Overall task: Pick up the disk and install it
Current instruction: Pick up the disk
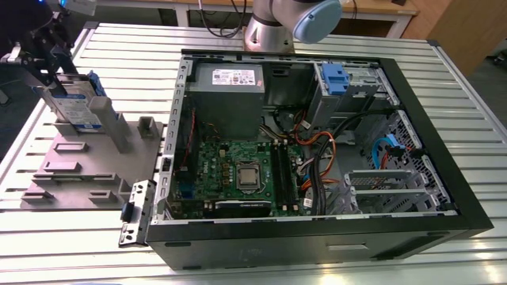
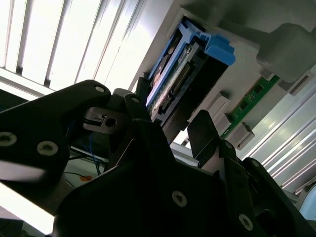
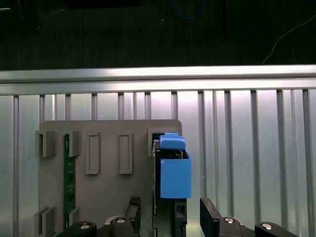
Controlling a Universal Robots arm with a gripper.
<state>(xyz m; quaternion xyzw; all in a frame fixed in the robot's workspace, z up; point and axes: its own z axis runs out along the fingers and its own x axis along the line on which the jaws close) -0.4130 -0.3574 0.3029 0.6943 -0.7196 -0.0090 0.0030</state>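
The disk (image 1: 78, 108) stands on edge in a slot of the grey fixture plate (image 1: 75, 172), at the exterior view's left, with its white-and-blue label facing out. In the first wrist view the disk (image 3: 172, 170) shows its blue rail end; in the second wrist view the disk (image 2: 183, 74) shows its connector edge. My gripper (image 1: 49, 71) hangs over its upper end. The gripper (image 3: 170, 217) is open and straddles the disk, with a gap between each black finger (image 3: 211, 213) and the drive. The gripper (image 2: 173, 118) holds nothing.
An open computer case (image 1: 443, 178) lies at the middle and the exterior view's right, with a grey power supply (image 1: 225, 89), a motherboard (image 1: 237, 172) and a blue-fronted caddy (image 1: 334, 80) in its cage. A green memory stick (image 3: 69, 177) stands in the fixture. The arm's base (image 1: 273, 27) is behind the case.
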